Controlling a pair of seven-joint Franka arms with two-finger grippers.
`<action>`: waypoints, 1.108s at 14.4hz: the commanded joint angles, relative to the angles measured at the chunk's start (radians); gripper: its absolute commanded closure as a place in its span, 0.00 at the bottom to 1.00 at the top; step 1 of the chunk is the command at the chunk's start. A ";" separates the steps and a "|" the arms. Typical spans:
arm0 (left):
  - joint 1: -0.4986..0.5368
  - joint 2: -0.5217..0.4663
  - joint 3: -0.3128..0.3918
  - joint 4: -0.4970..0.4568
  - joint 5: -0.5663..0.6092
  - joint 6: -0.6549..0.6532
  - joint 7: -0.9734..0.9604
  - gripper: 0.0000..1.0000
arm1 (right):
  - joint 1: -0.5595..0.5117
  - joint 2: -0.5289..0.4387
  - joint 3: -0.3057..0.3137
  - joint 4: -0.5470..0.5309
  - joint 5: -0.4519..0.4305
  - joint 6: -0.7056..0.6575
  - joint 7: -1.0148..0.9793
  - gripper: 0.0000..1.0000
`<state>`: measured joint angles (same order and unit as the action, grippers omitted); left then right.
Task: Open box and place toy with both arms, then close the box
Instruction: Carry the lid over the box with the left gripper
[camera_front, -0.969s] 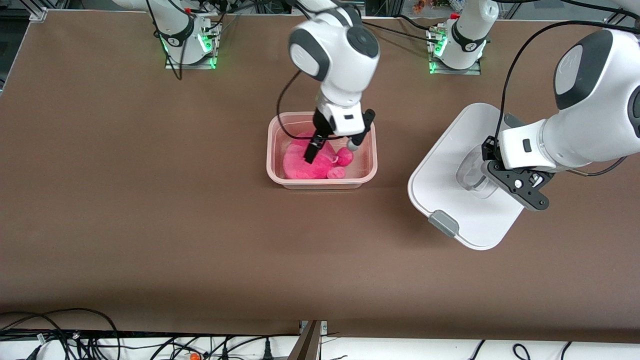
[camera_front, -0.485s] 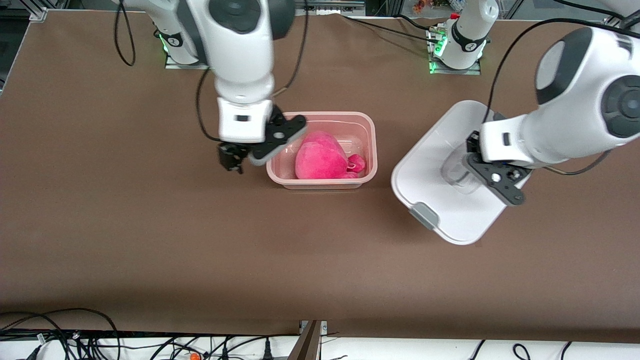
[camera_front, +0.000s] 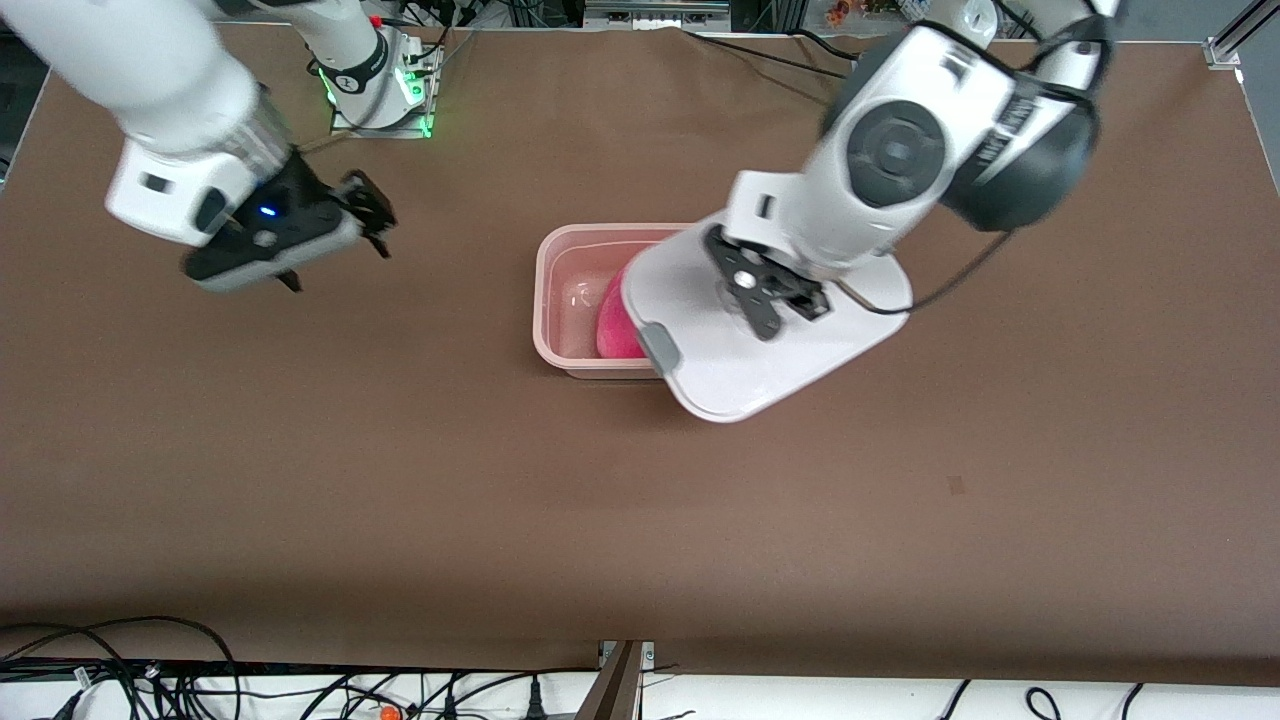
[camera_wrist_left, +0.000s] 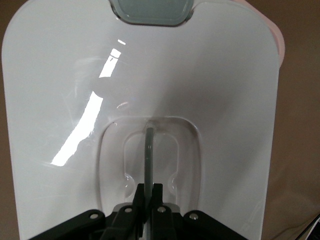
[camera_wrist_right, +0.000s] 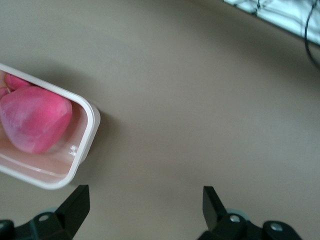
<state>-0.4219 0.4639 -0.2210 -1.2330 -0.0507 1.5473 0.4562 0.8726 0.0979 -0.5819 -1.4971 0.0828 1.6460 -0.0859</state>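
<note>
The pinkish translucent box stands open in the middle of the table. The hot-pink toy lies in it, mostly hidden under the lid. My left gripper is shut on the clear handle of the white lid. It holds the lid tilted over the box's end nearest the left arm's end of the table. A grey clip shows on the lid's edge, and also in the left wrist view. My right gripper is open and empty over bare table, toward the right arm's end. The right wrist view shows the box and the toy.
The brown table is bare around the box. The right arm's base with green lights stands at the table's edge farthest from the front camera. Cables lie along the edge nearest it.
The right gripper let go of the toy in the box and drew away toward the right arm's end. The left gripper carried the lid from the left arm's end to over the box.
</note>
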 joint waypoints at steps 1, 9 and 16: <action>-0.113 0.038 0.015 0.004 0.027 0.063 -0.008 1.00 | -0.024 -0.060 0.004 -0.086 0.000 -0.006 0.054 0.00; -0.298 0.134 0.012 -0.049 0.135 0.243 0.042 1.00 | -0.178 -0.099 0.087 -0.101 -0.037 -0.026 0.075 0.00; -0.249 0.134 0.012 -0.089 0.129 0.280 0.171 1.00 | -0.699 -0.119 0.597 -0.120 -0.038 -0.020 0.133 0.00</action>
<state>-0.6972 0.6202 -0.2040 -1.2882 0.0684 1.8153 0.5745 0.2869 0.0241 -0.1016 -1.5737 0.0626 1.6221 0.0147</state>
